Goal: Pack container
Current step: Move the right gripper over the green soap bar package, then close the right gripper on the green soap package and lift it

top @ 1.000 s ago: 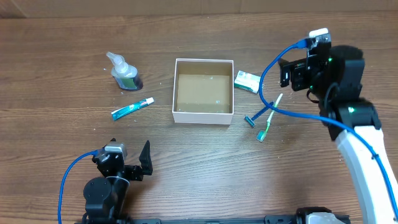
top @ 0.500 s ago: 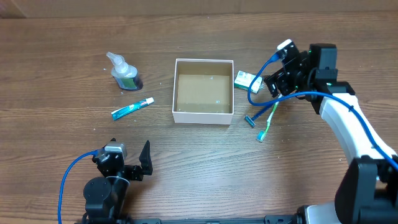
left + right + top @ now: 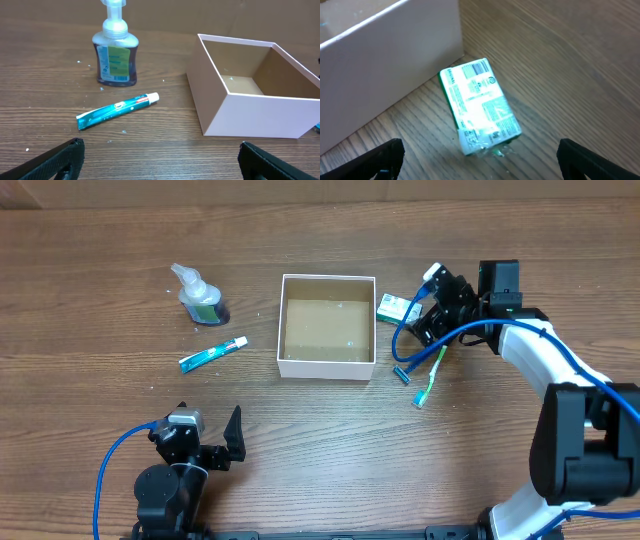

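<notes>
Hovering low near the table's (image 3: 100, 480) far right side, the right gripper (image 3: 420, 328) is holding its two black fingers spread as wide as they go, with nothing clamped between them. Seen from the wrist camera, the green-and-white packet (image 3: 479, 105) is lying flat on the wood ahead of those fingertips and between their lines, and neither finger is touching it.

The container (image 3: 328, 326) is sitting around the middle of the table, a little toward the far edge, with its open top showing white walls and a brown cardboard floor. The packet is resting just beside the container's right wall, near its far right corner (a narrow strip of wood is showing between the two).

A blue razor (image 3: 403, 374) is lying off the container's near right corner, and a green toothbrush (image 3: 428, 380) is lying just beside it, partly under the arm's blue cable (image 3: 410, 340).

On the container's left, a teal toothpaste tube (image 3: 213, 355) is lying at a slant, and a clear pump bottle (image 3: 200, 295) is standing upright beyond it, nearer the far edge.

The left gripper (image 3: 210, 438) is waiting by the near edge on the left side, facing the tube and the container, its fingers likewise fully spread and carrying nothing.
</notes>
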